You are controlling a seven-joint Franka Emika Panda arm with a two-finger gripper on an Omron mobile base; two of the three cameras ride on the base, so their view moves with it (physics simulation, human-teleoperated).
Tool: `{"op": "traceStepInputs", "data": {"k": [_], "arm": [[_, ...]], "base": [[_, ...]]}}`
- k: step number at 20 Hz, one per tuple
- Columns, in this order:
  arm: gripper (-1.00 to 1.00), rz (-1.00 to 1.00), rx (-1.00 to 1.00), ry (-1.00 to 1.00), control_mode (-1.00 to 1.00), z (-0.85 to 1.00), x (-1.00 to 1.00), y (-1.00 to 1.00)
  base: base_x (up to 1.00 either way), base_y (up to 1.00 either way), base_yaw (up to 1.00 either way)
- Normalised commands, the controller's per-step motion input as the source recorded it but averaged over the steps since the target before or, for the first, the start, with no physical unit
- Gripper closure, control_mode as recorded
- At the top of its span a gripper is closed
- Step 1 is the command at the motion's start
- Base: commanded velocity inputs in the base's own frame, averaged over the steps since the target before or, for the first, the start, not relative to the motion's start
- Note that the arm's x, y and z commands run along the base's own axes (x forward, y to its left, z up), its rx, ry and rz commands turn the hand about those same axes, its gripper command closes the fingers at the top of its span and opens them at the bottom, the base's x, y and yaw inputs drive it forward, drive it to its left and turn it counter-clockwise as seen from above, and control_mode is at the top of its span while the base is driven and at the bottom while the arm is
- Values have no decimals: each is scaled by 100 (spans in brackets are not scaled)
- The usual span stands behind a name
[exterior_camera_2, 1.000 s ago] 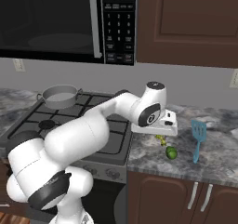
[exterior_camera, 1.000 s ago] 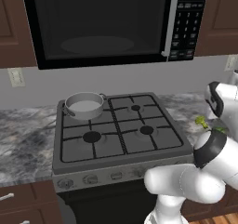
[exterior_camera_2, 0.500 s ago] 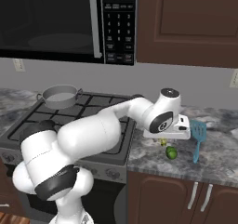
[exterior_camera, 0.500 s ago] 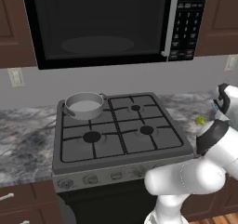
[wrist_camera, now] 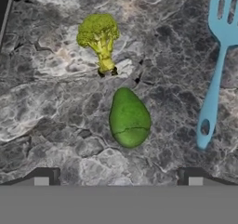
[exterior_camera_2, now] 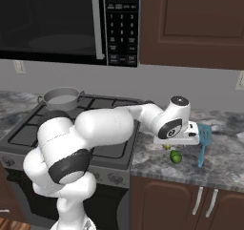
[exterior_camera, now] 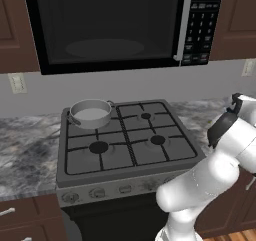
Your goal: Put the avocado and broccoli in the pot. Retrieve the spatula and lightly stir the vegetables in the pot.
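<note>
In the hand view the avocado (wrist_camera: 129, 118), a smooth dark green pear shape, lies on the marbled counter just ahead of my gripper (wrist_camera: 118, 177), between its two wide-apart fingertips (wrist_camera: 44, 177). The gripper is open and holds nothing. Beyond the avocado lies the yellow-green broccoli (wrist_camera: 99, 37). The light blue spatula (wrist_camera: 216, 69) rests to the right, slotted head pointing away. In the right base view my gripper (exterior_camera_2: 177, 141) hovers over the avocado (exterior_camera_2: 176, 156), with the spatula (exterior_camera_2: 204, 141) beside it. The grey pot (exterior_camera: 91, 112) (exterior_camera_2: 61, 98) stands on the stove's back left burner.
The black gas stove (exterior_camera: 125, 145) lies left of the vegetables, with its dark edge (wrist_camera: 4, 4) at the hand view's top left. A microwave (exterior_camera: 105, 25) hangs above it. Brown cabinets (exterior_camera_2: 190, 24) are mounted over the marbled counter (exterior_camera_2: 219, 162).
My arm has swung right along the counter, bringing the gripper from near the broccoli to above the avocado. The gripper stayed open. The vegetables, spatula and pot have not moved.
</note>
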Motion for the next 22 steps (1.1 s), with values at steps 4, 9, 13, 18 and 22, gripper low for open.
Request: {"op": "traceStepInputs", "data": {"k": [4,9,13,18,22], "arm": [[-100,7,0,0,-100,-25,11,-4],[-100,9,0,0,-100,-16,7,0],[-100,7,0,0,-100,-16,0,0],[-100,5,0,0,-100,-28,6,0],[-100,2,0,0,-100,-28,12,0]], "base": [[0,0,0],[0,0,0],[0,0,0],[0,0,0],[0,0,0]]}}
